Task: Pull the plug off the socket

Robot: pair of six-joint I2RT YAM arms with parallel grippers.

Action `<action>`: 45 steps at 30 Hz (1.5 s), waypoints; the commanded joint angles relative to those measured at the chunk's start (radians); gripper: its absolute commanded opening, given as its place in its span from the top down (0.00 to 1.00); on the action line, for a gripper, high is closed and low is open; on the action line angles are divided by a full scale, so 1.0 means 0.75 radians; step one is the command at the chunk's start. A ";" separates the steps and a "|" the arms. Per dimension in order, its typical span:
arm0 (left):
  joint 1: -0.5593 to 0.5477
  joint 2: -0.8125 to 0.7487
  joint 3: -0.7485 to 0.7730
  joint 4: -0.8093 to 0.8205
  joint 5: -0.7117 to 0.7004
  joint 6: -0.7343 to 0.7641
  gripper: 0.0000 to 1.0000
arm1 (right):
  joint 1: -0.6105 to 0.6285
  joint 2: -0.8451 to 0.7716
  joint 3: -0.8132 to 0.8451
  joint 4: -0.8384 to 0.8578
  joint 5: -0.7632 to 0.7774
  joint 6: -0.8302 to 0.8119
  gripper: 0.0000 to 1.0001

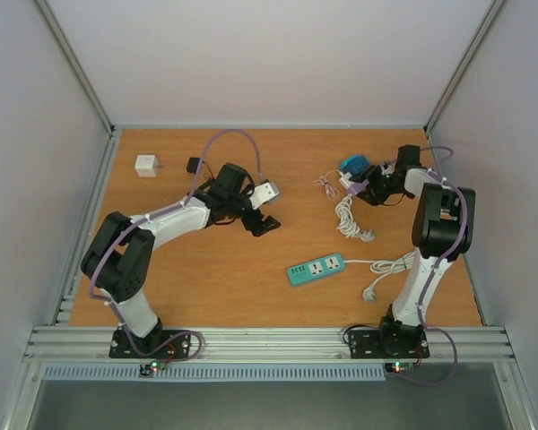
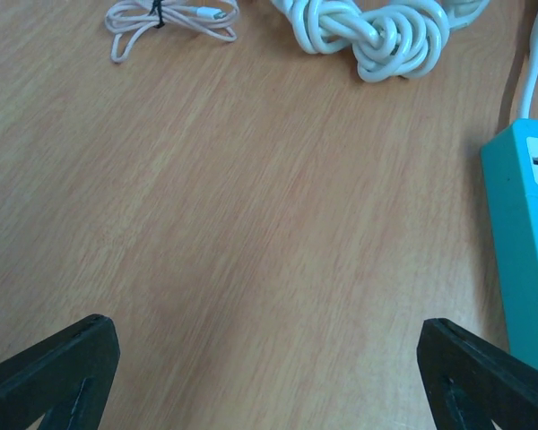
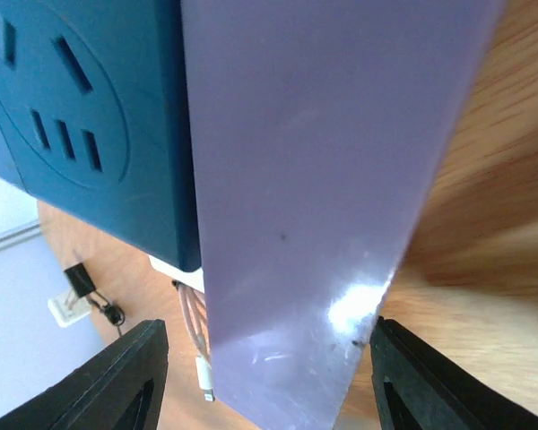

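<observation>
A dark blue socket cube (image 1: 354, 164) sits at the back right with a lilac plug block (image 1: 346, 180) against its side. In the right wrist view the cube (image 3: 81, 116) fills the upper left and the lilac block (image 3: 323, 161) fills the middle. My right gripper (image 1: 360, 186) is open and straddles the lilac block (image 3: 269, 330). Its right finger (image 3: 430, 385) is at the block's edge; its left finger (image 3: 117, 381) stands apart from it. My left gripper (image 1: 266, 208) is open and empty over bare wood (image 2: 267, 330), mid-table.
A teal power strip (image 1: 316, 269) lies centre-right and shows at the left wrist view's right edge (image 2: 524, 233). A coiled white cable (image 1: 345, 215) and a thin charging cable (image 1: 326, 185) lie near the right gripper. A white adapter (image 1: 146, 166) sits back left.
</observation>
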 commanded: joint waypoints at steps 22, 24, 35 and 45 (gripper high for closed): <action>-0.097 0.454 0.475 0.199 -0.034 -0.597 0.09 | 0.222 -0.073 -0.203 0.500 -0.215 0.276 0.33; -0.126 0.486 0.495 0.222 -0.058 -0.671 0.08 | 0.206 -0.092 -0.196 0.454 -0.214 0.229 0.31; -0.259 0.739 0.758 0.095 -0.465 -0.909 0.00 | 0.054 -0.170 -0.171 0.157 -0.223 -0.034 0.29; -0.316 0.872 0.854 0.015 -0.663 -0.925 0.10 | -0.091 -0.233 -0.131 0.048 -0.148 -0.166 0.28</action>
